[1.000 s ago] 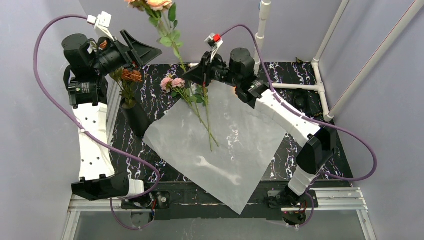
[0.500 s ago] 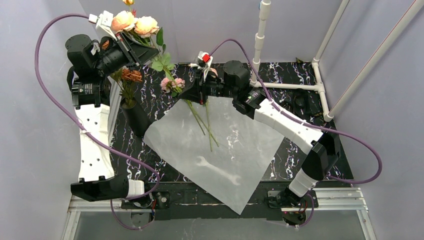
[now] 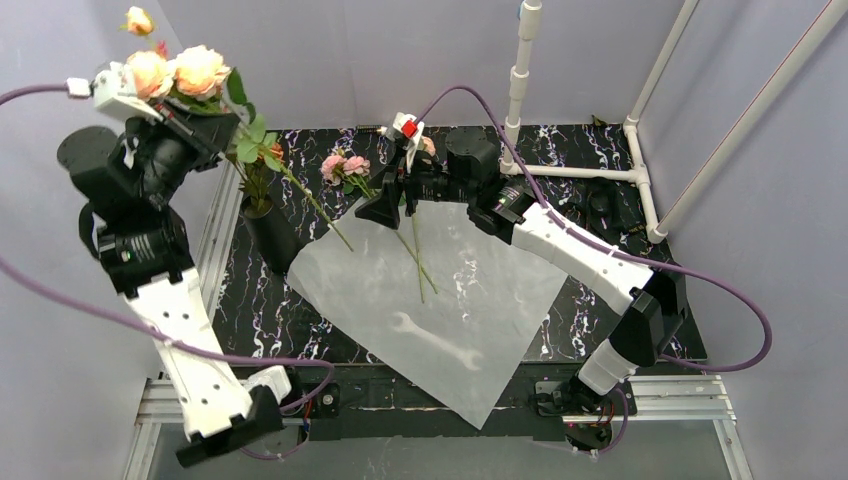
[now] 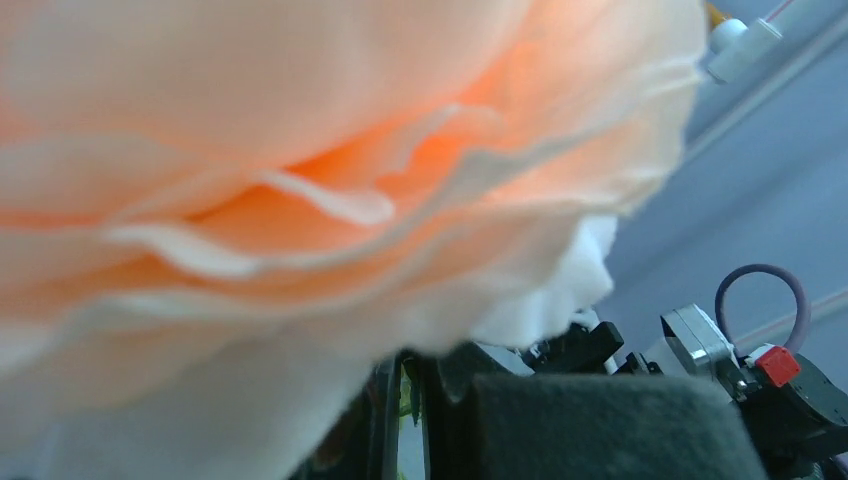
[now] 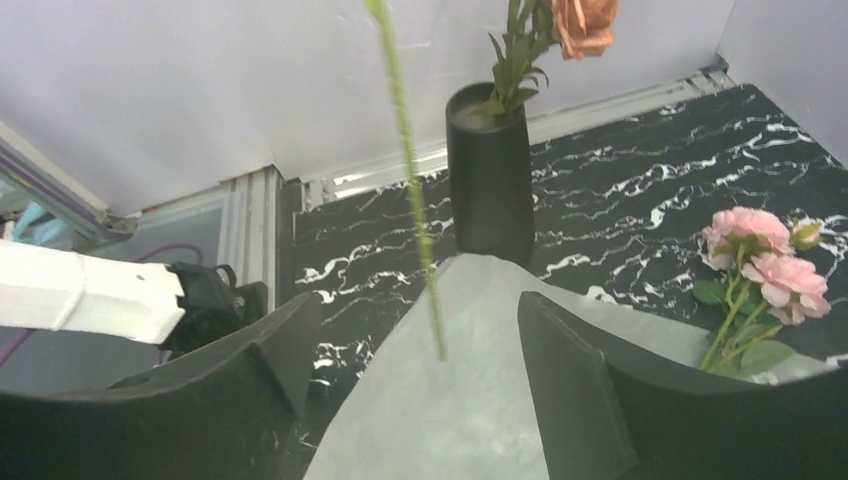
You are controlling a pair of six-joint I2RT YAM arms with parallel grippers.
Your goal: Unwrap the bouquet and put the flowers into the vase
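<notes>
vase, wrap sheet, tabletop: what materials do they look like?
Vase: matte black, likely plastic; dull, no glare.
Wrap sheet: thin translucent white paper or film; the veins below show through faintly.
Tabletop: black marble look with white veining; stone or print, can't tell.

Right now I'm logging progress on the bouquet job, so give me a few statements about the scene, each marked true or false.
1. The left gripper holds the peach roses raised in the air. True.
2. The right gripper has its jaws shut on a stem. False: they stand open, gripping nothing.
3. The vase is empty. False: a rust-orange rose stands in it.
4. The pink roses lie outside the vase, at the edge of the paper. True.
5. The paper wraps the pink roses. False: it lies spread flat.
</notes>
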